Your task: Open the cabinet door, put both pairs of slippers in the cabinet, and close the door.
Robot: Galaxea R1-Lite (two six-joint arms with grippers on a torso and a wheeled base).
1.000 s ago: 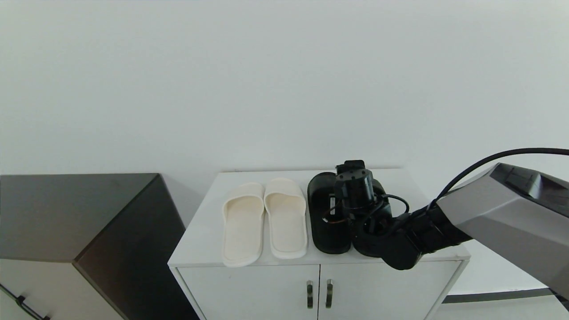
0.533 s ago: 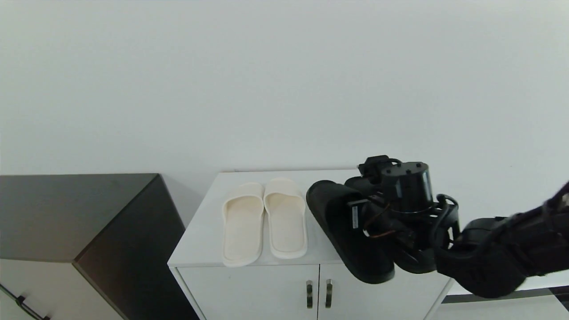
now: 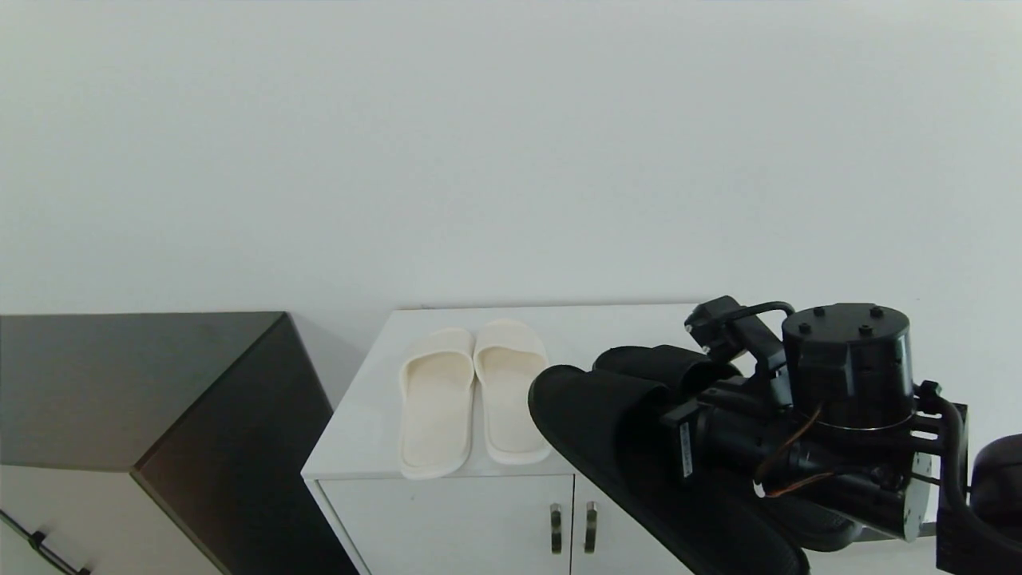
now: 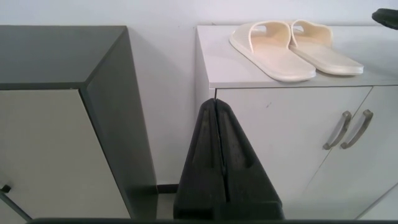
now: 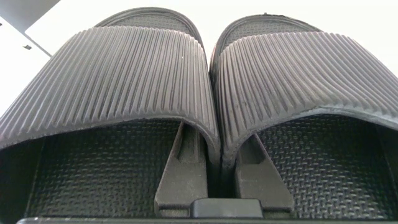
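A plain pale wall (image 3: 511,160) stands behind a white cabinet (image 3: 359,415), whose flat top is the surface here. Its two doors are shut, with a pair of metal handles (image 3: 571,527) side by side at the middle of the front. A pair of cream slippers (image 3: 511,391) lies on the left half of the cabinet top, side by side and touching, toes toward the wall and heels at the front edge. A dark-topped cabinet (image 3: 144,383) stands just to the left of the white cabinet, with a narrow gap between them. The right gripper (image 5: 219,171) holds the pair of black slippers (image 3: 615,415) in the air in front of the cabinet's right half. One of its fingers (image 5: 180,168) sits under each ribbed strap, and together they pinch the straps' adjoining inner edges. The black slippers and the wrist behind them hide part of the cabinet's right door and most of the right side of its top, and the nearer slipper's heel end is cut off at the lower edge of the head view. The left gripper (image 4: 216,109) hangs low in front of the cabinet's left front corner, its fingers pressed flat together with nothing between them.
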